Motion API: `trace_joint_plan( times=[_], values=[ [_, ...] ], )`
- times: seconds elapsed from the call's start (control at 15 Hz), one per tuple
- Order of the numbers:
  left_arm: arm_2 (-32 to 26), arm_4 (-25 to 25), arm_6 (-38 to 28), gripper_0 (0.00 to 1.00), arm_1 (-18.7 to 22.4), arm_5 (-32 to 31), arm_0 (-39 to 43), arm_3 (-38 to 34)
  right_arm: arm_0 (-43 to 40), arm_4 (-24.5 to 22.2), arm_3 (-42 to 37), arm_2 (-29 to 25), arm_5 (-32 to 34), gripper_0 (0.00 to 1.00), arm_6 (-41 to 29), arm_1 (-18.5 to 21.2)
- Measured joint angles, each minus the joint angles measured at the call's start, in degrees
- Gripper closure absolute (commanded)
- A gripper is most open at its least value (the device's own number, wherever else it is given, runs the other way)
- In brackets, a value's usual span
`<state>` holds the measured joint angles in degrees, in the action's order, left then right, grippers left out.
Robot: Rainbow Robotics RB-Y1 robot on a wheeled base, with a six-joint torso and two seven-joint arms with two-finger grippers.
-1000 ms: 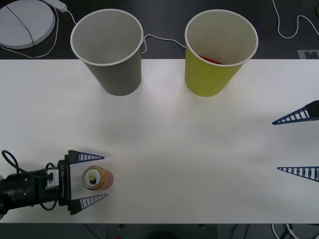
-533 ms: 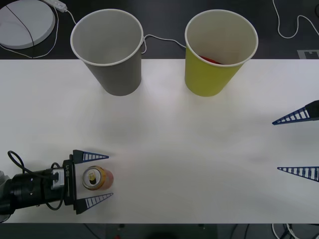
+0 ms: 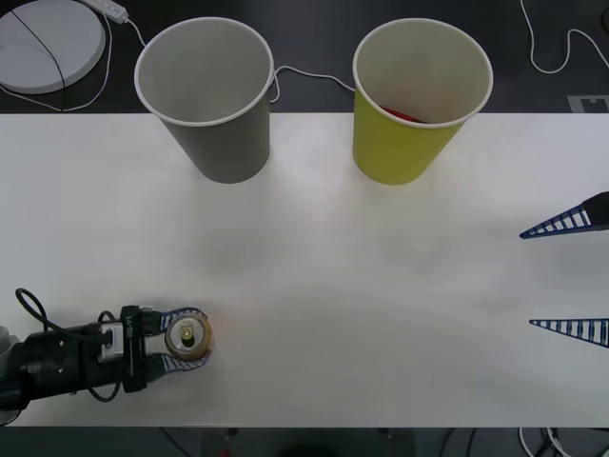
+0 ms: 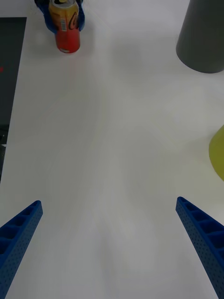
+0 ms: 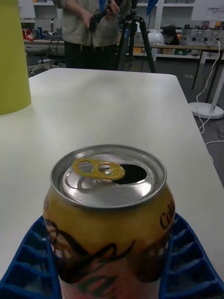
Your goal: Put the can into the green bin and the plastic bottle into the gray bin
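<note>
Ribbed blue fingers (image 5: 32, 259) of left gripper (image 3: 181, 338) clamp smooth cylindrical can (image 3: 188, 336) — upright.

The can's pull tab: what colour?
Gold-yellow, on the can's silver top; left wrist view shows it best.

White table (image 3: 381, 286) fills most of front view. Beyond far edge: dark floor (image 3: 314, 48). White round disc (image 3: 43, 43) at 11 o'clock, white cables (image 3: 557, 57) at 1 o'clock. Left wrist view: lab room, shelves (image 5: 42, 7), desk (image 5: 205, 46) with gear, tripod (image 5: 133, 32), even overhead light.
</note>
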<state>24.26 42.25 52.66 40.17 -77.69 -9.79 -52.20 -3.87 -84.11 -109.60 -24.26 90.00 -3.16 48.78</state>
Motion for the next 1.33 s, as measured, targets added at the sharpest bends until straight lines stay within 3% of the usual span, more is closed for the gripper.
trace_joint_plan(
  times=[0.53,0.73,1.33],
  values=[
    [-0.17,0.1,-1.79,1.0,1.49,0.24,-1.22,-0.02,0.0,0.0,0.0,0.0,0.0,0.0,0.0,0.0],
    [-0.86,1.32,-8.45,1.0,3.81,0.7,-2.06,-1.83,0.0,0.0,0.0,0.0,0.0,0.0,0.0,0.0],
    [-16.95,23.19,-38.05,1.0,11.18,2.1,-1.96,-19.85,0.0,0.0,0.0,0.0,0.0,0.0,0.0,0.0]
  ],
)
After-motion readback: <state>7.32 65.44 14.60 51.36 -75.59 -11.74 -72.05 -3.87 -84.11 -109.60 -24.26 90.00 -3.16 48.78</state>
